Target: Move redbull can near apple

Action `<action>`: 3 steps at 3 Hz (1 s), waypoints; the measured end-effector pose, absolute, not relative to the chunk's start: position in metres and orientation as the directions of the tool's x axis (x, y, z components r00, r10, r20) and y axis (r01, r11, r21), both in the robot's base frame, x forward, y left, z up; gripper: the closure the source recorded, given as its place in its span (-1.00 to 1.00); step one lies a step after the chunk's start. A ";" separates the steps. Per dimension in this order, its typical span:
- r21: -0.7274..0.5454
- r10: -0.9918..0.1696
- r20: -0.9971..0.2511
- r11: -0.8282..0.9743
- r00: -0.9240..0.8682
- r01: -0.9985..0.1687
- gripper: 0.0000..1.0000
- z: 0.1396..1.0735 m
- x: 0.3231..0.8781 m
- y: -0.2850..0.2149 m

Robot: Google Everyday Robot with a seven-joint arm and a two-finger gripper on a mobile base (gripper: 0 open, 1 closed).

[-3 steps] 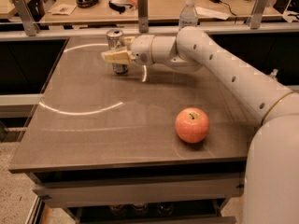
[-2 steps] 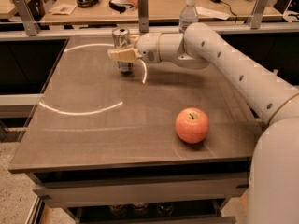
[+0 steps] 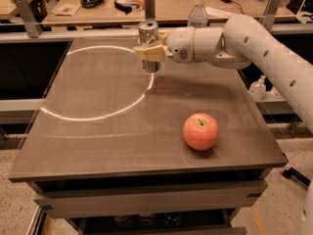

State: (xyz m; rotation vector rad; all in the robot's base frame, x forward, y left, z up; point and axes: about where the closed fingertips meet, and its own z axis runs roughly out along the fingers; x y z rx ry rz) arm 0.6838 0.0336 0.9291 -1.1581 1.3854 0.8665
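The redbull can (image 3: 147, 33), a slim silver can with a shiny top, is held upright above the far middle of the brown table (image 3: 98, 146). My gripper (image 3: 149, 53) reaches in from the right, and its cream fingers are shut around the can's middle. The can's base does not touch the tabletop. The apple (image 3: 200, 131), pinkish-red with a short stem, lies on the table at the near right, well apart from the can and closer to the front edge.
A clear plastic bottle with a white cap (image 3: 198, 13) stands just behind the table, beyond my arm. A desk with clutter and metal posts runs along the back. A curved streak of light (image 3: 98, 114) lies on the tabletop's left half.
My gripper, with the can in it, has moved to the right along the far side of the table. The apple has not moved.
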 end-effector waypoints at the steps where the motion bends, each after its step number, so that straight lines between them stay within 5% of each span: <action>1: -0.089 -0.165 -0.985 0.302 0.040 -0.949 1.00 0.939 0.654 0.005; 3: -0.035 -0.190 -0.980 0.445 -0.056 -0.895 1.00 0.924 0.606 -0.061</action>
